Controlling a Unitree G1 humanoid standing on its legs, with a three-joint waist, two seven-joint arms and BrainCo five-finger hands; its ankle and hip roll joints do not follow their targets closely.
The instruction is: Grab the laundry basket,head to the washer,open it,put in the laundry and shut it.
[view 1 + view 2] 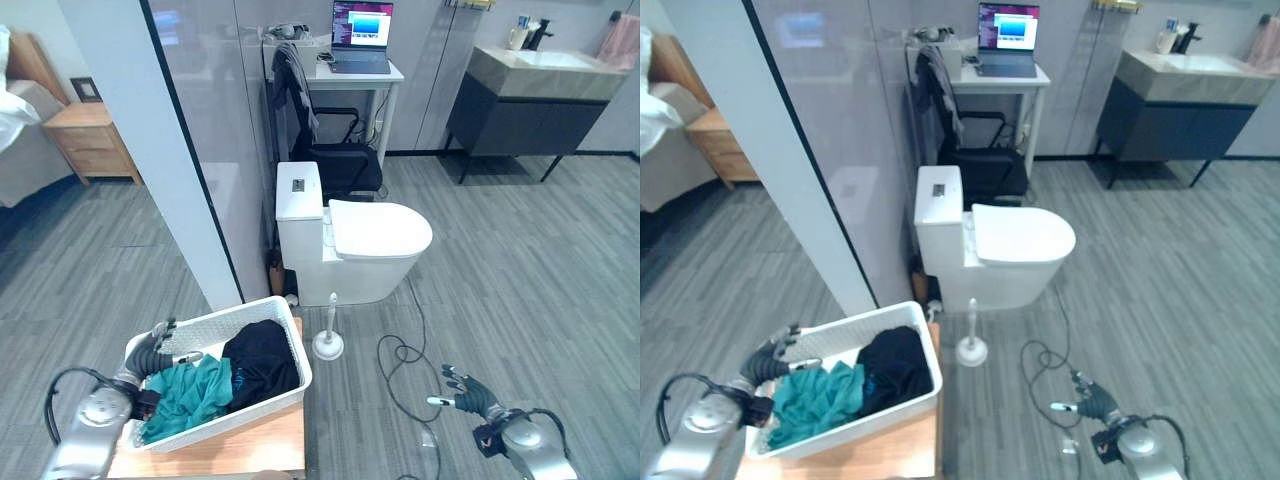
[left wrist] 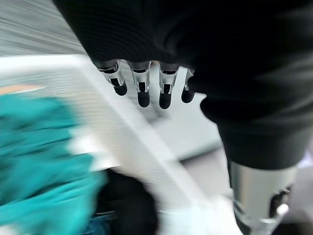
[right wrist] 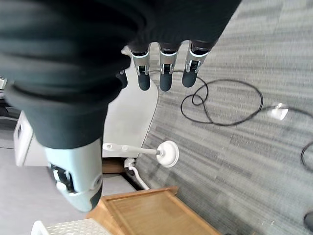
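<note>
Left eye view, nearest ground: white laundry basket point(image 1: 290, 345) sits on a low wooden table point(image 1: 250, 447), at the robot's lower left. Teal garment point(image 1: 190, 392) fills its near-left half, black garment point(image 1: 262, 360) the far-right half. Left hand point(image 1: 148, 349) hangs at the basket's left rim, fingers loosely extended over the edge, nothing gripped; the left wrist view shows the fingertips point(image 2: 143, 97) above the rim, apart from it. Right hand point(image 1: 468, 392) is low on the right over bare grey floor, well apart from the basket, fingers spread and relaxed, holding nothing.

Mid ground: toilet brush point(image 1: 328, 338) stands upright in its holder just beside the table's far corner. White toilet point(image 1: 350, 240) behind it, lid down.

Far: black chair point(image 1: 335, 155), white desk point(image 1: 360, 72) with open laptop point(image 1: 361, 35); dark vanity with basin point(image 1: 540, 95) far right; wooden nightstand point(image 1: 92, 140) far left.
</note>
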